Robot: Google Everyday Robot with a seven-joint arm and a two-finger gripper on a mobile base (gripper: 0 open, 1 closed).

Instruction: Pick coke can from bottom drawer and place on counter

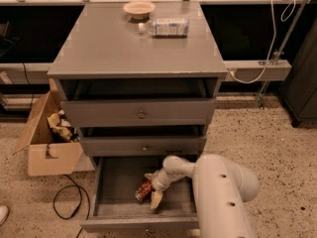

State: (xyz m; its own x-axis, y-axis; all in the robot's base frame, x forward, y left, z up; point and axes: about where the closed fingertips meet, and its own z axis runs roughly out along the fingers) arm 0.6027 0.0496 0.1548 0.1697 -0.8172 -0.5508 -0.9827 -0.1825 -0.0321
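Observation:
The coke can (143,191) lies on its side, red, on the floor of the open bottom drawer (115,194). My gripper (152,188) reaches down into that drawer from the right on the white arm (218,182). It is open, with one finger behind the can and one pale finger (156,201) in front of it, close against the can's right end. The counter (124,46) is the wide grey cabinet top above.
A beige bowl (139,8) and a clear water bottle (166,27) lie at the counter's back. Two upper drawers (141,114) are slightly open. A cardboard box (45,145) and a black cable (67,202) sit on the floor to the left.

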